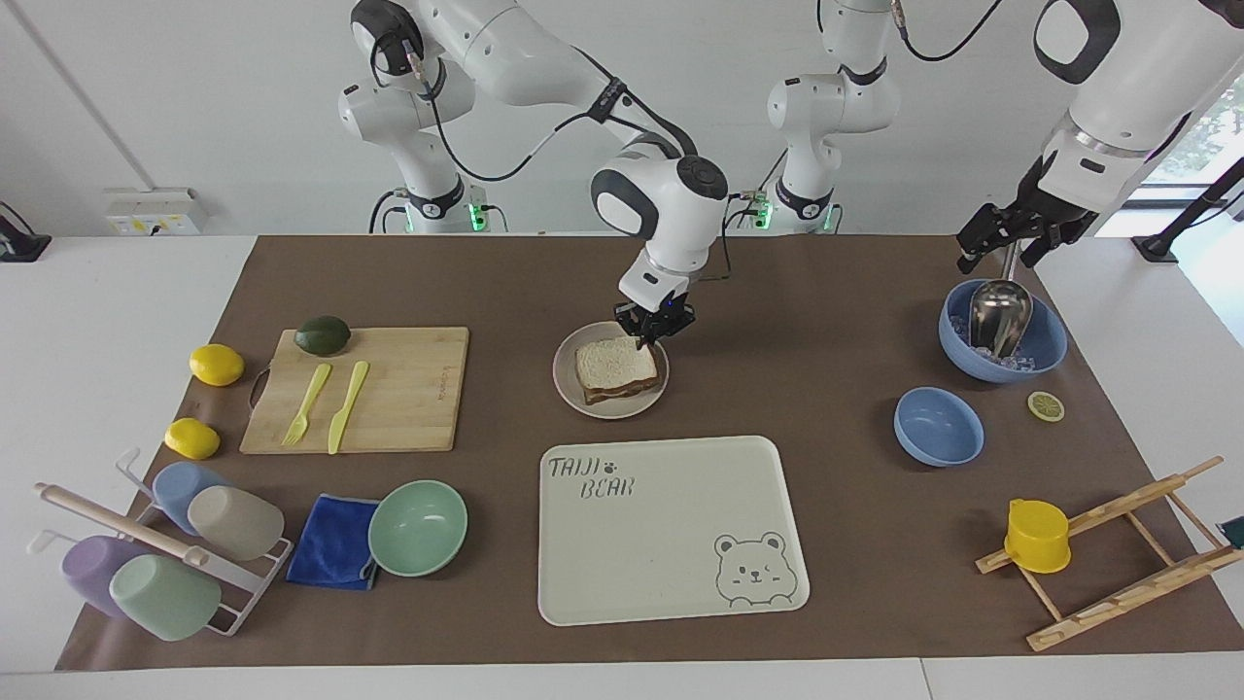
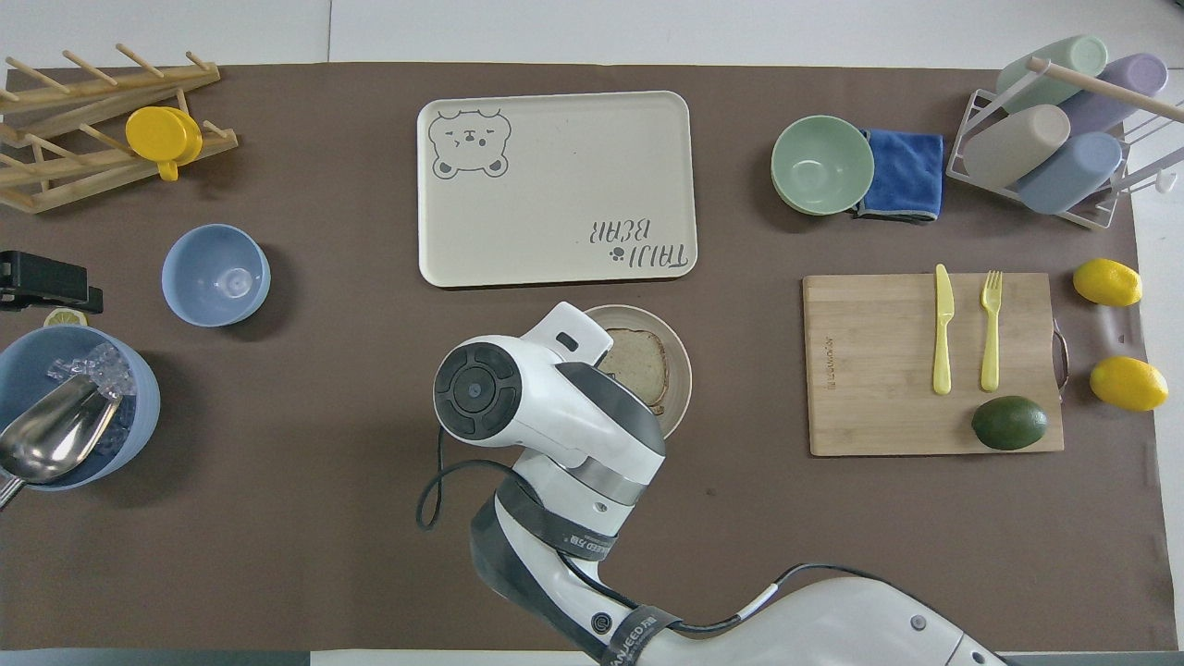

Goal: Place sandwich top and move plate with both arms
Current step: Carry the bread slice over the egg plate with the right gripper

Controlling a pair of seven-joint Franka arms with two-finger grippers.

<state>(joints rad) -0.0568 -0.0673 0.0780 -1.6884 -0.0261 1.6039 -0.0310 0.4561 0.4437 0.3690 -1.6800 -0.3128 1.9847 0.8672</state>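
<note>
We've got the right gripper point(image 1: 649, 335) at the bread point(image 1: 614, 363) corner on the plate point(image 1: 567, 387), can't tell its grip; left gripper point(image 1: 1011, 236) spread over the blue bowl point(image 1: 1048, 352).

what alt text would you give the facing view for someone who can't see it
The right gripper sits at the robot-side edge of the sandwich top, which lies flat on the stack on the plate. The left gripper waits above a blue bowl holding a metal scoop. The bear tray lies farther from the robots than the plate.
</note>
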